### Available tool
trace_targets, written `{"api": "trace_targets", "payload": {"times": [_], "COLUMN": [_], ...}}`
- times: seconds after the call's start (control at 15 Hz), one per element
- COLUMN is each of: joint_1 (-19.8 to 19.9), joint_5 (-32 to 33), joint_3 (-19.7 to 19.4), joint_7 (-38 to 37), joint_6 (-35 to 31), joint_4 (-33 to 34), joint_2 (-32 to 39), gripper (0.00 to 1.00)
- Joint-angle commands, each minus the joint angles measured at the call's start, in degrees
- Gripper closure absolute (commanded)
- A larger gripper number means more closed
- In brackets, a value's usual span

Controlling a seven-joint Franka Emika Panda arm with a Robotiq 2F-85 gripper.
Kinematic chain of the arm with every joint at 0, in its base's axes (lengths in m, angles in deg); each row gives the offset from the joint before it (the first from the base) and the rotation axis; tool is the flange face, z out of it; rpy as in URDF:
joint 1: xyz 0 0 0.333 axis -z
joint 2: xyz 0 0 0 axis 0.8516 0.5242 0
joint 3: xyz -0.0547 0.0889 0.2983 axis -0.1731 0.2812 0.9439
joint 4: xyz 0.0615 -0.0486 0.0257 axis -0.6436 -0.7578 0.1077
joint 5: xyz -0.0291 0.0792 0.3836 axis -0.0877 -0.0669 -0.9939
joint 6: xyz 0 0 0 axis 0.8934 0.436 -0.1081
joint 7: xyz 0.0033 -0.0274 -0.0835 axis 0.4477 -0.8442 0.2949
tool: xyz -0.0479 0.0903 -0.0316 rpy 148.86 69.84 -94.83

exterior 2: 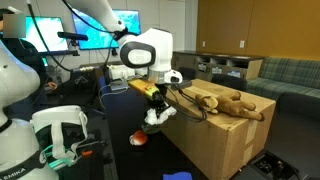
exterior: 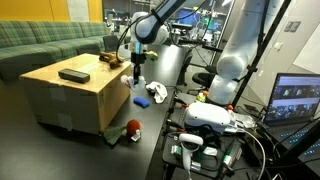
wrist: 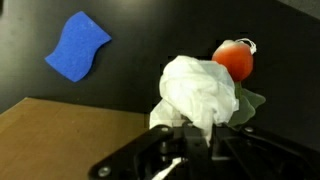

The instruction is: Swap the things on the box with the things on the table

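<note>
My gripper (wrist: 185,140) is shut on a crumpled white cloth (wrist: 200,90), which bulges out past the fingertips. In an exterior view the gripper (exterior 2: 155,98) hangs beside the cardboard box (exterior 2: 215,140) with the cloth (exterior 2: 158,117) below it. Under it, on the dark table, lie a red tomato toy (wrist: 234,59) with green leaves and a blue sponge (wrist: 76,46). On the box top are a brown stuffed toy (exterior 2: 225,102) and a black remote (exterior: 73,75). The gripper (exterior: 137,78) is past the box's near corner.
A green sofa (exterior: 40,40) stands behind the box. My own white robot base (exterior: 225,80), headset gear (exterior: 205,118) and a laptop screen (exterior: 298,98) crowd the table's side. The box edge (wrist: 60,125) fills the lower left of the wrist view.
</note>
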Motion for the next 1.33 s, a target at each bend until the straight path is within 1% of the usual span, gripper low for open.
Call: {"api": "trace_targets", "payload": {"times": [0.0,0.07,0.13,0.2,0.27,0.4,0.67,0.73,0.8,0.93,1.0,1.07,1.13,1.2,1.27], "joint_1": [-8.72,-10.11,-11.35,-12.20,-12.92,-13.96,-14.50,-15.01,-15.10,-16.15,-16.86,-15.75,-16.51,-16.91,-17.53], "joint_5": [4.87,6.74,8.83,10.60,11.94,14.88,22.27,23.28,26.16,30.06,30.95,33.33,35.69,36.48,38.60], "joint_3": [-9.81,-11.54,-12.39,-13.44,-14.19,-14.71,-14.06,-14.22,-14.22,-14.93,-15.43,-14.20,-14.83,-14.98,-15.56], "joint_7": [-4.74,-6.45,-9.06,-10.81,-12.48,-16.53,-26.65,-28.08,-31.29,-35.35,-36.33,-38.88,-41.20,-42.16,-44.42], "joint_6": [4.11,3.90,0.81,-0.28,-1.23,-5.28,-14.16,-15.17,-17.06,-18.83,-19.01,-19.74,-20.43,-19.87,-19.87], "joint_4": [2.31,3.88,3.62,4.90,6.50,8.03,13.28,15.14,16.79,20.65,22.62,24.66,26.48,28.97,31.06], "joint_2": [-8.69,-9.63,-10.00,-10.07,-9.29,-7.41,-0.51,1.63,3.84,8.59,10.64,13.06,15.62,17.91,20.48], "gripper": [0.98,0.98,0.98,0.98,0.98,0.98,0.98,0.98,0.98,0.98,0.98,0.98,0.98,0.98,0.98]}}
